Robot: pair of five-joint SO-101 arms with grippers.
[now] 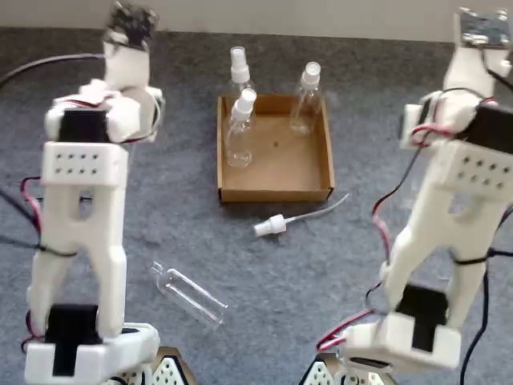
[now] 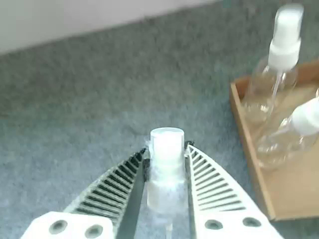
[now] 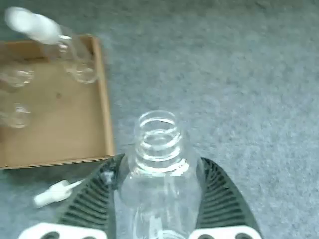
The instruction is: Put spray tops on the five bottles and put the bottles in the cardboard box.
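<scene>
My left gripper (image 2: 167, 152) is shut on a white spray top (image 2: 167, 159), held upright over the grey carpet to the left of the cardboard box (image 1: 317, 172). A clear bottle (image 3: 158, 164) with an open threaded neck stands in my right gripper (image 3: 158, 172), which is shut on it at the box's right. Three bottles with spray tops (image 1: 240, 127) (image 1: 305, 98) (image 1: 239, 70) stand in the box. A loose spray top (image 1: 271, 227) with its thin tube lies in front of the box. One uncapped bottle (image 1: 189, 294) lies on its side at front left.
Grey carpet (image 1: 321, 289) covers the table. The two white arms (image 1: 80, 200) (image 1: 457, 216) rise on either side of the box. Red and black cables (image 1: 377, 216) hang by the right arm. A pale wall edge (image 2: 75, 25) runs behind.
</scene>
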